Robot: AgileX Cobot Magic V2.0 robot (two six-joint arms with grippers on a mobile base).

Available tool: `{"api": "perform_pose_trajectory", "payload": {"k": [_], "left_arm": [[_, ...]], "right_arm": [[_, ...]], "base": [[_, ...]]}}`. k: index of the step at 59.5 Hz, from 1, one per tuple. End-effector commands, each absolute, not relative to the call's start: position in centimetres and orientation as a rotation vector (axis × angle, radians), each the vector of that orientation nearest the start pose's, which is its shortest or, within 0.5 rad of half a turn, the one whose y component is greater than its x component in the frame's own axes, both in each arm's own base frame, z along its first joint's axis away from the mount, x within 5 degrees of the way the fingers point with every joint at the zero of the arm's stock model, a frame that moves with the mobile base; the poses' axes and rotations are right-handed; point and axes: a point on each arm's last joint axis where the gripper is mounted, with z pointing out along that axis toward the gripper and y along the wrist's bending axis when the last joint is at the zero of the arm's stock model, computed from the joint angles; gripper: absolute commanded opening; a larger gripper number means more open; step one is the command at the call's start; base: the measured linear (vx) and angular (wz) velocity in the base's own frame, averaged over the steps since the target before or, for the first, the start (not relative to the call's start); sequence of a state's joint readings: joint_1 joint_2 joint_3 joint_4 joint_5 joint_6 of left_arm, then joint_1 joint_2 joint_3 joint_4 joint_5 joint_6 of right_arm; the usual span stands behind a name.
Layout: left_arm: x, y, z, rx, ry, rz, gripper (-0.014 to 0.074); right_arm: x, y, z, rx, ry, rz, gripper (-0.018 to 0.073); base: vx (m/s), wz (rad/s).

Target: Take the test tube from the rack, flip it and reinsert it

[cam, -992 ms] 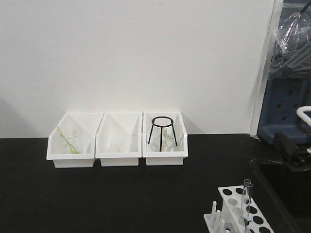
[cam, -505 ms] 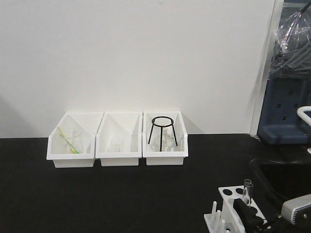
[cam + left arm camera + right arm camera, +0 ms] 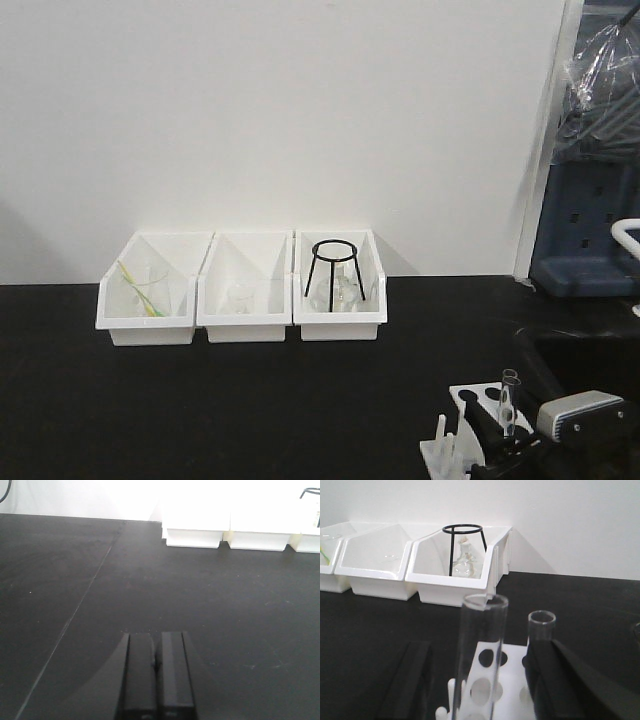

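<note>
Right pincer (image 3: 480, 650), released, flanks the test tube (image 3: 482, 630) standing in the rack (image 3: 512, 672); left pincer (image 3: 154, 670) hangs clenched over the black counter (image 3: 225, 605).

**Three bins, two tubes, one rack**

On the one black tabletop (image 3: 200, 410) there are three white bins (image 3: 245, 320). There is one black wire stand (image 3: 333, 265) and one small glass flask (image 3: 461, 566). There is one white rack (image 3: 456, 391), with a row of pegs (image 3: 441, 428) (too crowded at the frame's bottom edge to count). The right wrist view shows two test tubes, the near tube (image 3: 481, 645) and the far tube (image 3: 541, 626). The front view makes out both. There are two end effectors: the left end effector (image 3: 156, 641) and the right end effector (image 3: 480, 652).
</note>
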State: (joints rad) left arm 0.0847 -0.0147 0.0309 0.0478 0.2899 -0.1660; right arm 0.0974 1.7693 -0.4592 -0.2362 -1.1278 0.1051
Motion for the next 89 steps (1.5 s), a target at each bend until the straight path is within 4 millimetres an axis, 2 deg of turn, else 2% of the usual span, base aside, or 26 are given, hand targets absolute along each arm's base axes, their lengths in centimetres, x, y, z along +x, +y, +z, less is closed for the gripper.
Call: {"api": "perform_pose_trajectory", "payload": {"k": [1,15,21,27,35,40,48,51,54,57,59,63,68,72,76,80,89], "left_arm": [[5.5,0.5,18.6,-0.178,1.681,-0.025,-0.0006],[5.5,0.5,18.6,-0.178,1.681,-0.025,-0.0006],[5.5,0.5,18.6,-0.178,1.681,-0.025,-0.0006],[5.5,0.5,18.6,-0.178,1.681,-0.025,-0.0006],[5.5,0.5,18.6,-0.178,1.681,-0.025,-0.0006],[5.5,0.5,18.6,-0.178,1.681,-0.025,-0.0006],[5.5,0.5,18.6,-0.178,1.681,-0.025,-0.0006],[5.5,0.5,18.6,-0.178,1.681,-0.025,-0.0006],[5.5,0.5,18.6,-0.178,1.681,-0.025,-0.0006],[5.5,0.5,18.6,-0.178,1.681,-0.025,-0.0006],[5.5,0.5,18.6,-0.178,1.681,-0.025,-0.0006],[5.5,0.5,18.6,-0.178,1.681,-0.025,-0.0006],[5.5,0.5,18.6,-0.178,1.681,-0.025,-0.0006],[5.5,0.5,18.6,-0.178,1.681,-0.025,-0.0006],[5.5,0.5,18.6,-0.178,1.681,-0.025,-0.0006],[5.5,0.5,18.6,-0.178,1.681,-0.025,-0.0006],[5.5,0.5,18.6,-0.178,1.681,-0.025,-0.0006]], "right_arm": [[29.0,4.6,17.9,-0.218,1.502,0.256,0.0344],[29.0,4.6,17.8,-0.185,1.524,0.299,-0.0006],[28.8,4.8,18.3,-0.207,1.505,0.305,-0.0015],[28.4,4.8,20.1,-0.214,1.444,0.302,-0.0013],[27.3,4.6,24.1,-0.209,1.331,0.297,-0.0012],[26.8,4.4,27.9,-0.191,1.276,0.296,-0.0012],[26.2,3.9,34.0,-0.177,1.298,0.217,-0.0012],[26.0,3.7,35.6,-0.186,1.335,0.168,-0.0012],[25.9,3.6,36.7,-0.254,1.367,0.077,-0.0012],[25.8,3.6,37.5,-0.403,1.383,-0.083,-0.0012],[25.8,3.7,37.7,-0.566,1.374,-0.248,-0.0012],[25.7,3.7,37.4,-0.954,1.294,-0.62,-0.0012],[25.7,3.4,36.5,-1.326,1.147,-0.966,-0.0012],[25.7,3.3,36.2,-1.446,1.086,-1.073,-0.0011],[25.7,3.3,36.2,-1.393,1.126,-1.026,-0.0009],[25.7,3.6,36.6,-1.182,1.224,-0.826,-0.0008],[25.9,3.0,38.1,-0.367,1.461,-0.129,-0.0008]], "base": [[0.0,0.0],[0.0,0.0],[0.0,0.0],[0.0,0.0],[0.0,0.0],[0.0,0.0],[0.0,0.0],[0.0,0.0],[0.0,0.0],[0.0,0.0],[0.0,0.0],[0.0,0.0],[0.0,0.0],[0.0,0.0],[0.0,0.0],[0.0,0.0],[0.0,0.0]]}}
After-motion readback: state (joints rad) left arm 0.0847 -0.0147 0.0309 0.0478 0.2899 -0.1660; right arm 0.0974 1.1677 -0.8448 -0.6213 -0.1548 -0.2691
